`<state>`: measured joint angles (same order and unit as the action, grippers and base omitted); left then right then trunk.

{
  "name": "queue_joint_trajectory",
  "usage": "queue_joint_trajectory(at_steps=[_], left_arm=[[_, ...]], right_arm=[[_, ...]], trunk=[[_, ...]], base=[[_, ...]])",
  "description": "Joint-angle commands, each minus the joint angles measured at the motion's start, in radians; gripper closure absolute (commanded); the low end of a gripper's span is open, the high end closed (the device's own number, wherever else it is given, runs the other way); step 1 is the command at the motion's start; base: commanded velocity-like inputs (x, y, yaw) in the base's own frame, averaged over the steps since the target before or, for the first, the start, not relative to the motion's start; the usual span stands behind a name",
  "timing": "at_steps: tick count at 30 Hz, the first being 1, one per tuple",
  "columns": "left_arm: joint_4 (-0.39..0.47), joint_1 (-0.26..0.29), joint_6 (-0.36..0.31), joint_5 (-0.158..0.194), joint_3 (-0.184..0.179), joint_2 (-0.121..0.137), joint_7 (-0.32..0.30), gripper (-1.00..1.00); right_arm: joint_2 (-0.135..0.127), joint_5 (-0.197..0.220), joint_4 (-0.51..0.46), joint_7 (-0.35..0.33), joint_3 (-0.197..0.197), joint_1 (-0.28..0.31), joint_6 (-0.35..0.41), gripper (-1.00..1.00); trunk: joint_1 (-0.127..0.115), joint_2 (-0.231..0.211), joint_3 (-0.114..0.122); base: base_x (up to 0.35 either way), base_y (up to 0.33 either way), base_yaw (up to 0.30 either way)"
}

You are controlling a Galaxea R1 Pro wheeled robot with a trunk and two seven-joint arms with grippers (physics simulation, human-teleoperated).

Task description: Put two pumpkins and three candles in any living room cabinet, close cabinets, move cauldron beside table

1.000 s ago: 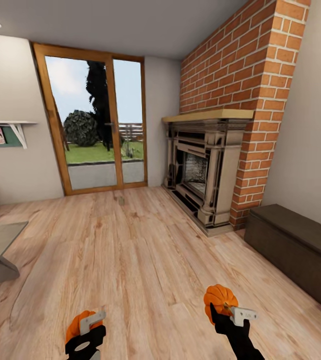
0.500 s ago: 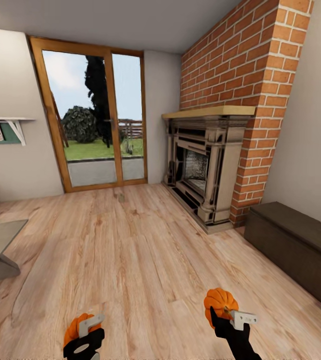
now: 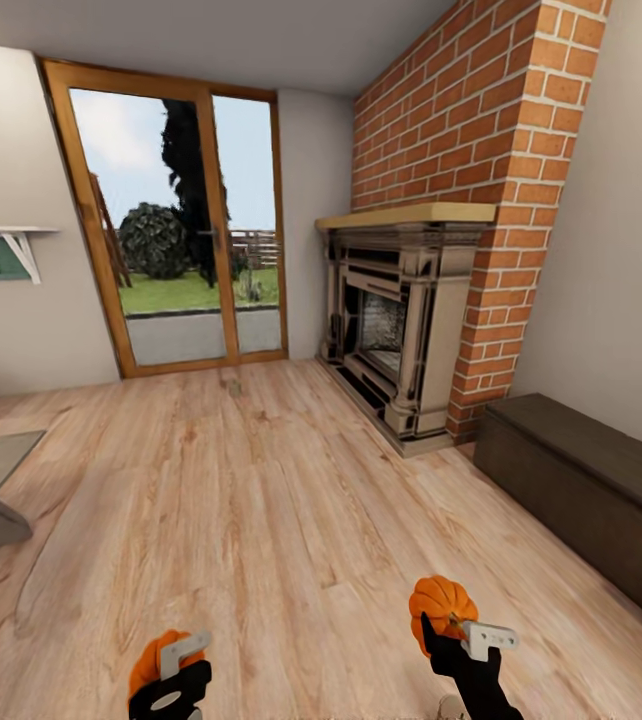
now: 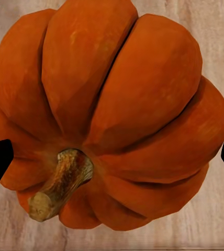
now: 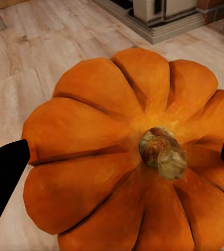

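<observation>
the left gripper (image 3: 166, 672) is clamped on a squat ribbed bright-orange pumpkin (image 4: 112, 112), and the right gripper (image 3: 453, 627) grips a second orange ribbed pumpkin (image 5: 138, 172); both are carried low over the pale plank floor (image 3: 261, 500). the long low dark-brown wood cabinet (image 3: 586, 490) sits shut against the right wall, beside the carved stone fireplace (image 3: 401, 320). risk, as i judge it: with both grippers full, nothing is free to pull a drawer, and a round pumpkin could slip out.

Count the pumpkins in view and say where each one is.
2. One pumpkin sits in the left gripper; the other pumpkin sits in the right gripper. Both are carried above the wooden floor.
</observation>
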<state>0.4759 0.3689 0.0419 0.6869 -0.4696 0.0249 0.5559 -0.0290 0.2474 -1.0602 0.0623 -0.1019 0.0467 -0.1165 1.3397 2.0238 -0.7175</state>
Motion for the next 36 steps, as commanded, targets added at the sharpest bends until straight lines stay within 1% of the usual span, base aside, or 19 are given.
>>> queue_joint_trajectory(at_steps=[1,13,23,26,28,32,35,36], left_arm=[[0.0,0.001,0.004,0.008,-0.009,0.001,0.007,1.0],[-0.006,0.001,0.005,0.008,-0.01,0.0,0.006,1.0],[-0.006,0.001,0.006,0.012,-0.01,0.0,0.007,1.0],[-0.007,0.001,0.006,0.013,-0.01,0.0,0.007,1.0],[-0.007,0.001,0.006,0.014,-0.01,0.0,0.007,1.0],[-0.007,0.001,0.006,0.015,-0.01,0.0,0.007,1.0],[-0.007,0.001,0.006,0.016,-0.01,0.0,0.007,1.0],[-0.008,0.001,0.005,0.016,-0.009,0.0,0.008,1.0]], right_arm=[[-0.001,0.01,0.0,0.006,-0.005,0.001,-0.005,1.0],[-0.002,0.01,0.002,0.005,-0.005,0.001,-0.024,1.0],[-0.001,0.009,0.004,0.005,-0.005,0.001,-0.025,1.0],[0.0,0.009,0.03,0.005,-0.008,0.001,-0.026,1.0],[0.0,0.01,0.055,0.005,-0.009,0.001,-0.042,1.0],[0.0,0.007,0.063,0.005,-0.011,0.001,-0.082,1.0],[-0.001,0.004,0.064,0.003,-0.01,0.001,-0.091,1.0],[0.002,0.003,0.063,0.003,-0.018,0.001,-0.09,1.0]], trunk=[[0.0,0.0,-0.002],[0.0,0.0,-0.006],[-0.039,-0.07,0.017],[-0.05,-0.091,0.024],[-0.058,-0.105,0.029],[-0.073,-0.133,0.041],[-0.085,-0.154,0.051],[-0.088,-0.161,0.054]], base=[[0.0,-0.006,-0.16],[0.0,-0.001,-0.064],[0.0,0.0,-0.198],[0.0,0.0,-0.218],[0.0,0.0,-0.241],[0.0,0.0,-0.262],[0.0,0.0,-0.147],[0.0,0.0,-0.009]])
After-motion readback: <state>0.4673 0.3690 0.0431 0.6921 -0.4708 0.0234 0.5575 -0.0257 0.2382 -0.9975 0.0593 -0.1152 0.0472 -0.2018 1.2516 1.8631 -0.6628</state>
